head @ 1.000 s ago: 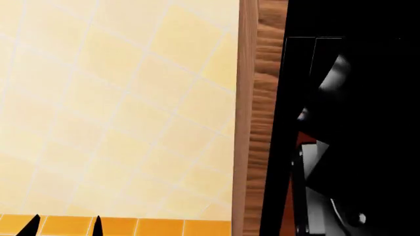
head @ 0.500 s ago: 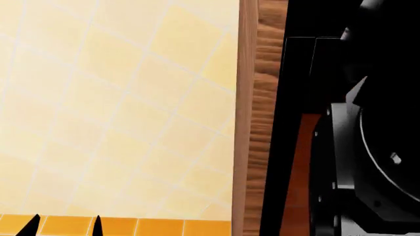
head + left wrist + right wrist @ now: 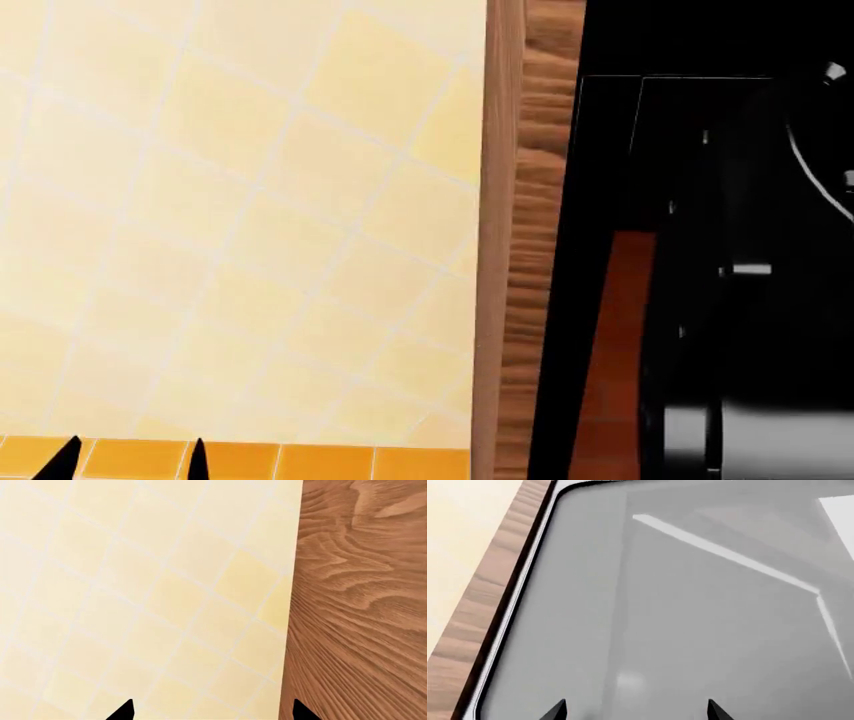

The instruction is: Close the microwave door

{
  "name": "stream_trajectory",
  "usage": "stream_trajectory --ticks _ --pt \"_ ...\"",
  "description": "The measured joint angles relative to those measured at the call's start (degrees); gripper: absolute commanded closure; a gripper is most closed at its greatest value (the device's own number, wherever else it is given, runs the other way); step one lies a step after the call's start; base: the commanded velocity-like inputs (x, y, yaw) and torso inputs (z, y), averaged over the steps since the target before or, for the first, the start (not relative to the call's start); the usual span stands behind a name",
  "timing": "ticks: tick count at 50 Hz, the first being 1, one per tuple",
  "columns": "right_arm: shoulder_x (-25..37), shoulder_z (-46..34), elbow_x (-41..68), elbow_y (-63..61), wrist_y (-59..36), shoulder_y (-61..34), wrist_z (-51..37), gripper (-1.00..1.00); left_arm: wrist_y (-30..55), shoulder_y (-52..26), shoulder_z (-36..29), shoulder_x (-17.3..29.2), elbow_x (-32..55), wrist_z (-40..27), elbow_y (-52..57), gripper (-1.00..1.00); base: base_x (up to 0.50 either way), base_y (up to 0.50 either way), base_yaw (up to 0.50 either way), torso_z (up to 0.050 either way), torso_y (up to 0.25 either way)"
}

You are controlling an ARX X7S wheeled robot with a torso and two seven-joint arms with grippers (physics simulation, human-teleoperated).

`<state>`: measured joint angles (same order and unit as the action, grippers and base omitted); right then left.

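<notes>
The microwave door [image 3: 607, 160] is a glossy black panel with thin pale edge lines and a reddish-brown reflection [image 3: 621, 340], at the right of the head view. My right arm [image 3: 781, 330], dark with a pale ring, hangs in front of it. In the right wrist view my right gripper [image 3: 636, 711] is open, close to a grey pane [image 3: 680, 620] in a black rim with a pale line. Whether that is door glass or the cavity I cannot tell. My left gripper [image 3: 212, 712] is open and empty, facing the tiled wall [image 3: 147, 595]; its tips [image 3: 130, 462] show low in the head view.
A brown wood-grain cabinet strip [image 3: 521, 250] runs upright between the pale yellow tiled wall [image 3: 240, 220] and the microwave; it also shows as the wood panel [image 3: 360, 605] and wood strip [image 3: 487, 605]. A band of orange tiles [image 3: 320, 462] lies along the head view's lower edge.
In the head view my right arm has slid upward across the door, and more of the reddish-brown reflection shows. The left gripper tips have stayed in place.
</notes>
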<state>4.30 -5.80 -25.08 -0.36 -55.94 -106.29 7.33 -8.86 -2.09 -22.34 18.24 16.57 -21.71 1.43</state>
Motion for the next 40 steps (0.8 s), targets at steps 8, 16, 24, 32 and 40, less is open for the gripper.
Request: stream_trajectory --ticks 8,16,24,32,40 --pt "0.3 1.5 1.5 2.4 0.5 -0.7 -1.1 -1.00 -0.1 0.0 -0.1 0.1 0.0 -0.1 -0.1 -1.00 0.00 0.00 0.00 0.000 0.000" --pt "0.5 3.2 3.3 5.0 1.3 -1.4 -2.0 -1.00 -0.1 -0.2 -0.2 0.1 0.0 -0.1 -0.3 -1.00 0.00 0.00 0.00 0.000 0.000" --pt "0.6 4.4 4.8 7.9 2.2 -2.0 -3.0 -1.00 -0.2 -0.2 -0.4 0.2 0.0 -0.2 -0.3 -1.00 0.00 0.00 0.00 0.000 0.000" --pt "0.9 5.5 6.1 11.1 2.3 -3.1 -3.8 -1.00 -0.2 -0.2 -0.5 0.3 0.1 -0.3 -0.1 -1.00 0.00 0.00 0.00 0.000 0.000" --pt "1.2 6.8 7.3 13.8 2.4 -4.4 -4.5 -1.00 -0.2 -0.2 -0.6 0.4 0.1 -0.4 -0.1 -1.00 0.00 0.00 0.00 0.000 0.000"
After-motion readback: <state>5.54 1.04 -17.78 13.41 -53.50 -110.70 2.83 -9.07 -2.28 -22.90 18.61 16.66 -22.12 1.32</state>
